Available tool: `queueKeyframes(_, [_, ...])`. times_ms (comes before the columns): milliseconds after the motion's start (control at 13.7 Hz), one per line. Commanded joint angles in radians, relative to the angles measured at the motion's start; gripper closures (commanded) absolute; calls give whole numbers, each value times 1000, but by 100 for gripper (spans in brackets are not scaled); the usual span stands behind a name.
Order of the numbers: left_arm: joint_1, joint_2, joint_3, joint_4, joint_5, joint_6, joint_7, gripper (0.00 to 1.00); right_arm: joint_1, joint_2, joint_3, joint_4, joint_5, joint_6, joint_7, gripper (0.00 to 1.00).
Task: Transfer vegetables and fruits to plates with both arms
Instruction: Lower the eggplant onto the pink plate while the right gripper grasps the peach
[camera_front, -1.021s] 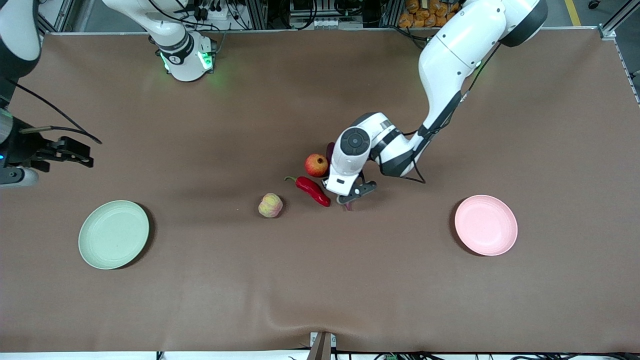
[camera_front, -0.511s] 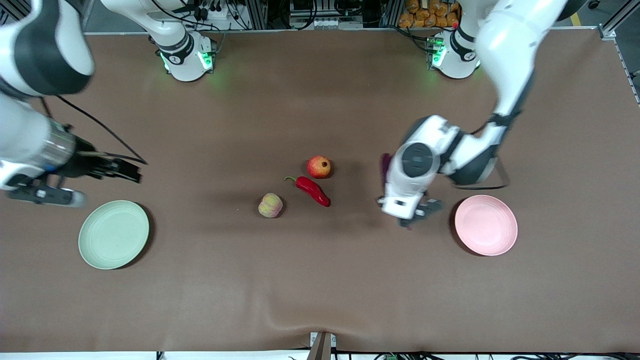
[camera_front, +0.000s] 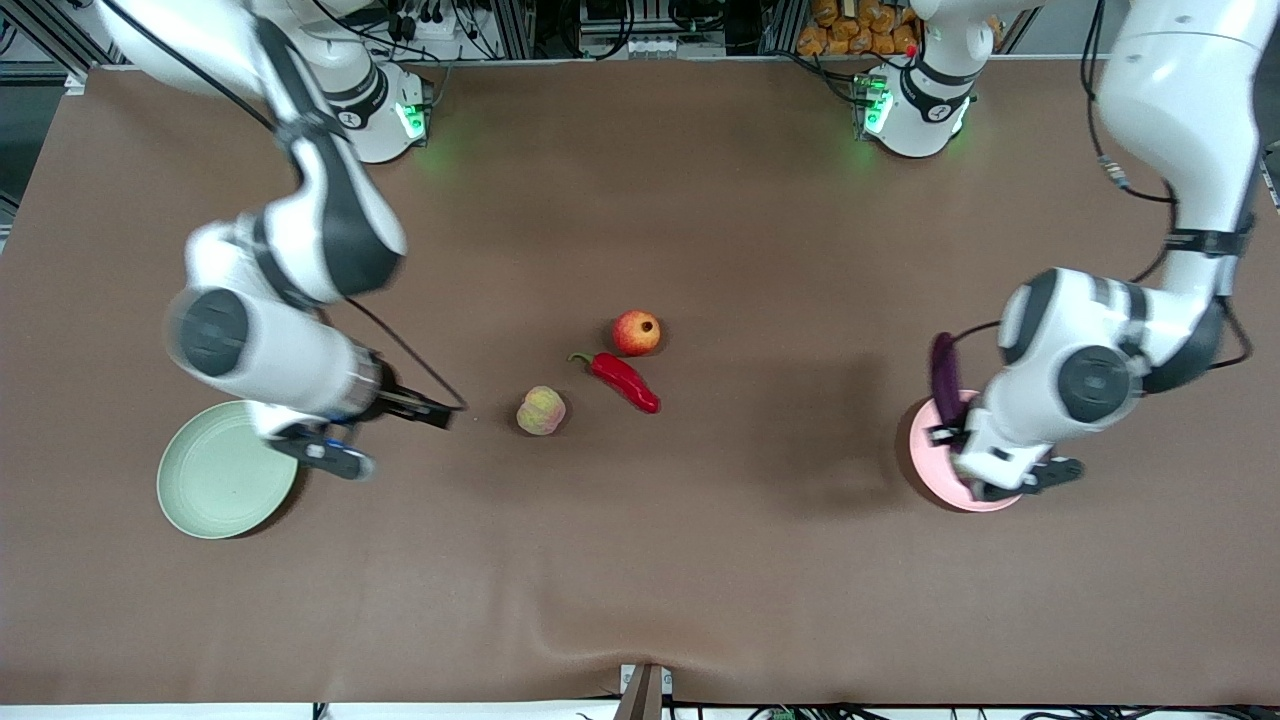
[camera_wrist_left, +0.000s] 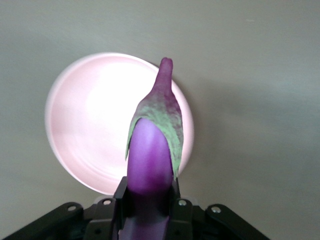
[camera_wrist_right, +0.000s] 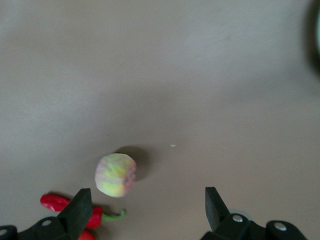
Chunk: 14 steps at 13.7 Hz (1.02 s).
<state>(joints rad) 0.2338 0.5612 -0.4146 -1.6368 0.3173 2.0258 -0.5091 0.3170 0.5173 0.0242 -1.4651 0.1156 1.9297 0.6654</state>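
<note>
You are seeing the left tool (camera_wrist_left: 148, 200) hanging over the pink plate (camera_front: 935, 475), its fingers clamped on the long purple eggplant (camera_wrist_left: 150, 160). In the left wrist view the eggplant is pointing out from between the fingers, green cap and stem tip leading, with the plate directly beneath it. In the front view the eggplant's other end (camera_front: 943, 365) is showing above the plate's rim.

You are seeing the right tool (camera_wrist_right: 145, 205) hovering over the bare counter (camera_front: 640, 560) between the mint green plate (camera_front: 215, 480) and the ribbed pale yellow-pink fruit (camera_front: 541, 410). Its fingers are standing wide apart and holding nothing.

The ribbed fruit, the red chili pepper (camera_front: 622, 378) and the red-orange pomegranate (camera_front: 637, 332) are lying on the counter near its middle. The pepper is lying between the two fruits; the pomegranate is sitting farthest from the front camera. The mint green plate is carrying nothing.
</note>
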Motion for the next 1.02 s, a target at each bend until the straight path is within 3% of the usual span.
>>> queueKeyframes(0, [61, 19, -13, -8, 19, 16, 110, 100, 65, 90, -12, 25, -1, 80, 55, 0])
queueKeyframes(365, [142, 126, -12, -9, 103, 155, 129, 100, 121, 188, -12, 17, -1, 247, 121, 0])
queueKeyframes(730, [151, 137, -12, -28, 108, 171, 127, 97, 159, 233, -12, 2, -19, 247, 172, 0])
queueKeyframes(803, [150, 138, -12, -28, 108, 171, 127, 82, 162, 233, -12, -9, -20, 247, 177, 0])
queueKeyframes(948, [148, 138, -12, -26, 106, 171, 116, 21, 188, 248, -12, -11, -22, 253, 229, 0])
